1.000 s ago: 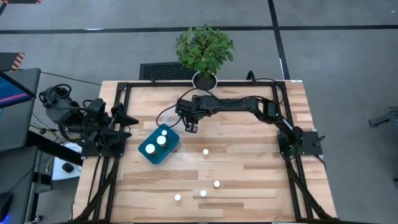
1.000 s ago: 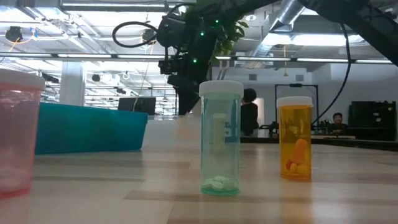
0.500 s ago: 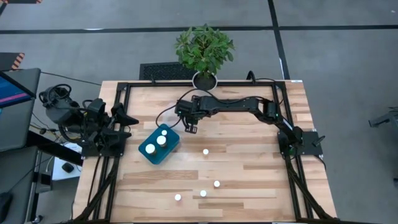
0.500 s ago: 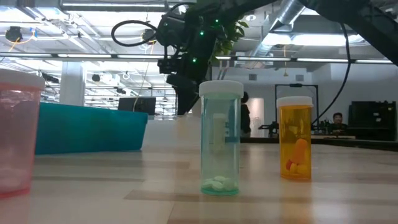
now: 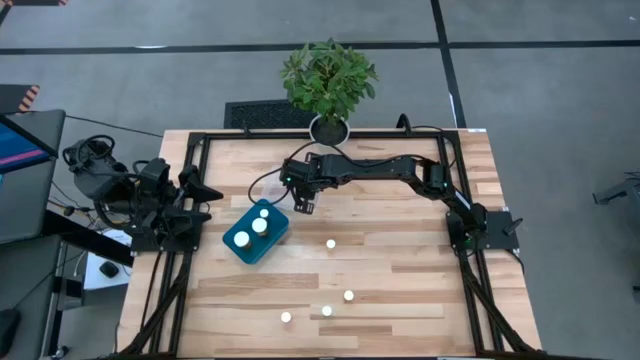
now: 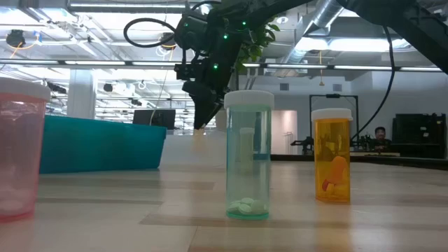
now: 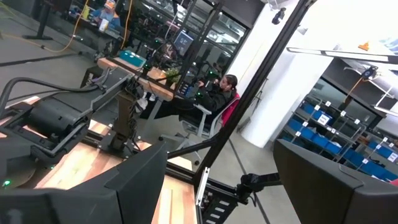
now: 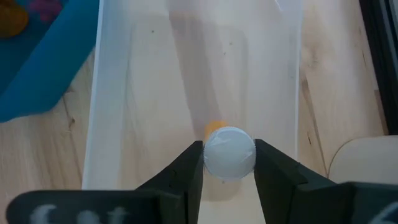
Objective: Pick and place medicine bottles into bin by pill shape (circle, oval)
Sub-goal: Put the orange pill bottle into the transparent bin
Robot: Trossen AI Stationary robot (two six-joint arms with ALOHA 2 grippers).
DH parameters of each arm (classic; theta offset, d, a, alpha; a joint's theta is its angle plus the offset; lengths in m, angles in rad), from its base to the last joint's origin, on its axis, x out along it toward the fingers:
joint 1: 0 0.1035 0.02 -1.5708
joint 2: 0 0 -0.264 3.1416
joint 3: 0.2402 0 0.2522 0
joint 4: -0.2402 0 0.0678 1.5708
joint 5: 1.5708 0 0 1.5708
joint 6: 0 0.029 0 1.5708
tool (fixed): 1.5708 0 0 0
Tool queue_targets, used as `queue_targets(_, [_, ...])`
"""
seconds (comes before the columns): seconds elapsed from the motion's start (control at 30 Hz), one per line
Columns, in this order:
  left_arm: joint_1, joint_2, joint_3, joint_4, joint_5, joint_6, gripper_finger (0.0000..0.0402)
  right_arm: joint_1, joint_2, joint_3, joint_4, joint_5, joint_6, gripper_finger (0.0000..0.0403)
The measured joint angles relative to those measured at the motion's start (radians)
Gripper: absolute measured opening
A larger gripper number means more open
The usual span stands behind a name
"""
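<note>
— Wooden table (image 5: 400,270) is seen; what is gripped?

— A white-capped bottle (image 8: 229,153) is clamped between the right gripper's (image 5: 303,203) jaws, above the clear bin beside the teal bin (image 5: 255,233).

— And elsewhere?

— Three bottles (image 5: 260,219) are seen in the teal bin, four caps (image 5: 331,243) on the table. The left gripper (image 5: 205,190) is parked at the table's edge, jaws spread.

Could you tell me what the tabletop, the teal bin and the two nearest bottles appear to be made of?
The tabletop looks like butcher-block wood: pale jointed strips with visible grain and a satin sheen. The teal bin seems to be opaque matte plastic, uniformly coloured. The green-tinted bottle and the orange bottle look like translucent plastic, since the pills show through, and each has an opaque white cap, probably plastic.
</note>
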Motion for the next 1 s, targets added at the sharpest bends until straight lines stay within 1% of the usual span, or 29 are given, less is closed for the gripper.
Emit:
queue_targets(0.47, [0.000, 0.000, 0.000, 0.000, 0.000, 0.001, 0.0288, -0.005, -0.001, -0.003, -0.040, 0.000, -0.027, 0.0136])
queue_targets(0.57, [0.000, 0.000, 0.000, 0.000, 0.000, 0.000, 0.0288, -0.005, -0.003, -0.039, -0.023, 0.000, -0.022, 0.0136])
queue_targets(0.67, [0.000, 0.000, 0.000, 0.001, 0.000, 0.000, 0.0288, -0.006, -0.001, -0.051, -0.050, 0.000, -0.020, 0.0135])
queue_targets(0.87, [0.000, 0.000, 0.000, 0.004, 0.000, -0.003, 0.0288, -0.004, -0.002, -0.050, -0.010, 0.000, -0.022, 0.0134])
queue_targets(1.0, [0.000, 0.000, 0.000, 0.012, 0.000, -0.014, 0.0288, -0.005, -0.002, -0.050, -0.031, 0.000, -0.019, 0.0136])
